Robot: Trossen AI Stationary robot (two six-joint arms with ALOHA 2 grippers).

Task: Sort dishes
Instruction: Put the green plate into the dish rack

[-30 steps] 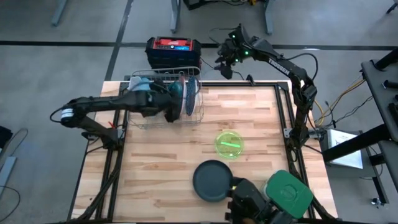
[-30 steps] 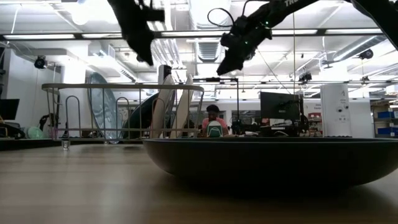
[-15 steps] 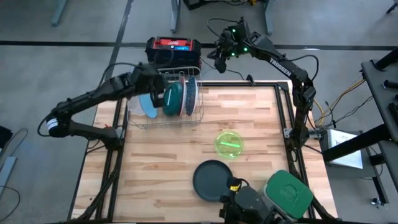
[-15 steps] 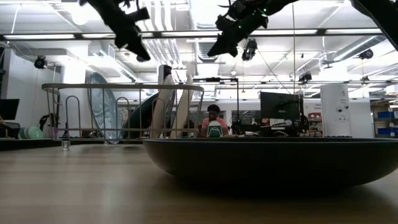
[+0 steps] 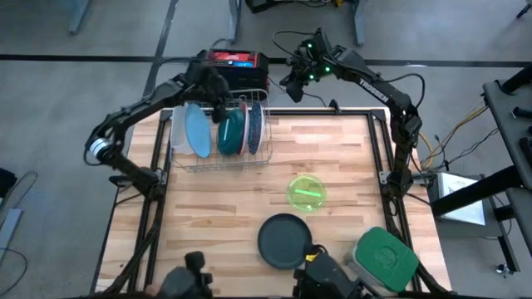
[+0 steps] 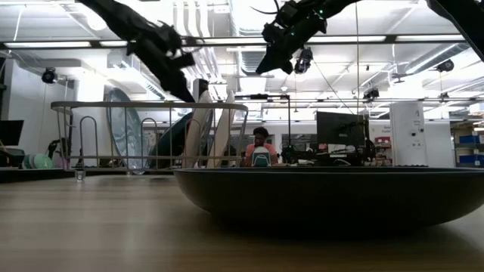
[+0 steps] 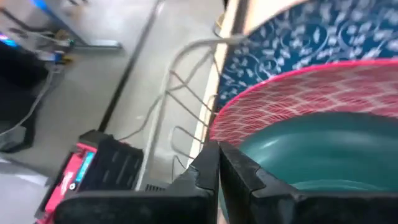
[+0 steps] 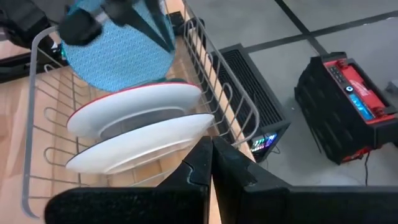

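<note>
A wire rack (image 5: pixel 220 137) at the table's far left holds several dishes on edge: a light blue plate (image 5: pixel 197 131), a teal bowl (image 5: pixel 231 131), a red-rimmed plate (image 5: pixel 245 124) and a blue-patterned plate (image 5: pixel 257 124). A lime green bowl (image 5: pixel 306 191) and a dark grey plate (image 5: pixel 283 241) lie flat on the table. My left gripper (image 5: pixel 218 90) hangs shut over the rack's far rim, just above the dishes (image 7: pixel 217 165). My right gripper (image 5: pixel 293 85) is shut, high beyond the table's far edge (image 8: pixel 211 155).
A grey container with a green lid (image 5: pixel 384 257) sits at the near right corner. A black and red box (image 5: pixel 233 68) stands on the floor behind the rack. The dark grey plate fills the foreground of the low view (image 6: pixel 325 193).
My left gripper has swung from the rack's near side across the dishes to its far rim, turning as it went, and has shut. The light blue plate now shows uncovered in the rack. My right gripper has risen a little, rolled slightly, and shut.
</note>
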